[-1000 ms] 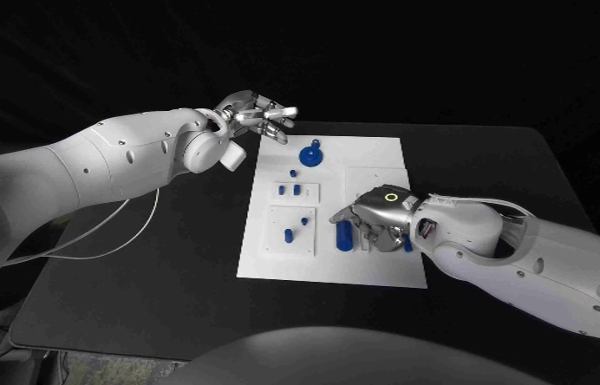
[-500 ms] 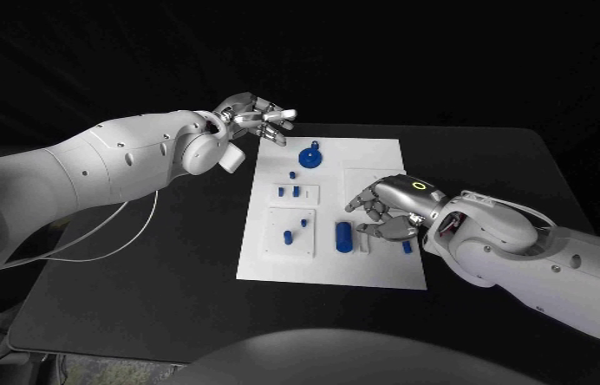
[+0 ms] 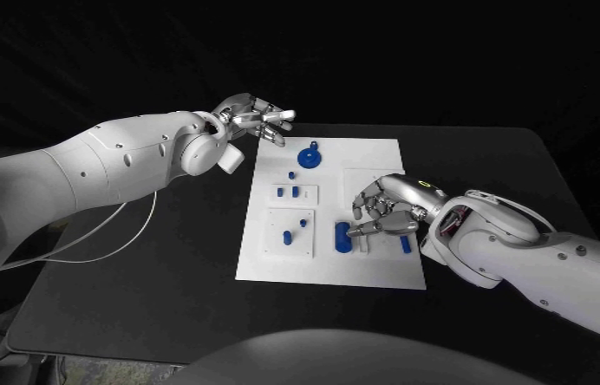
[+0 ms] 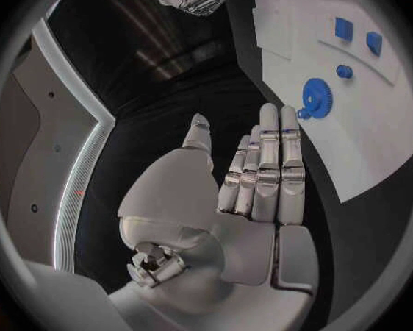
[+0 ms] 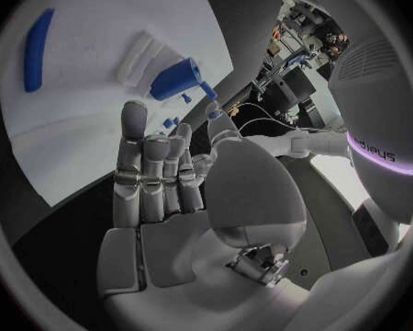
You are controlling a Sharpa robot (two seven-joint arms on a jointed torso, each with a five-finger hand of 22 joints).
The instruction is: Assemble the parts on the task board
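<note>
Task board (image 3: 375, 155) parts loose just beside empty, spread right hand (image 3: 390, 209); could nudge blue cylinder (image 3: 342, 238) askew reaching down.

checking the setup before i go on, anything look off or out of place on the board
Nothing stands out. The board lies flat and square on the table, the blue parts sit on it, none spilled off, and neither robot hand holds anything.

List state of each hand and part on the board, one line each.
left hand: open, holds nothing, raised off the board's far left corner
right hand: open, fingers apart, over the board's right side
blue gear: flat on the task board
long blue piece: lying flat, free
</note>
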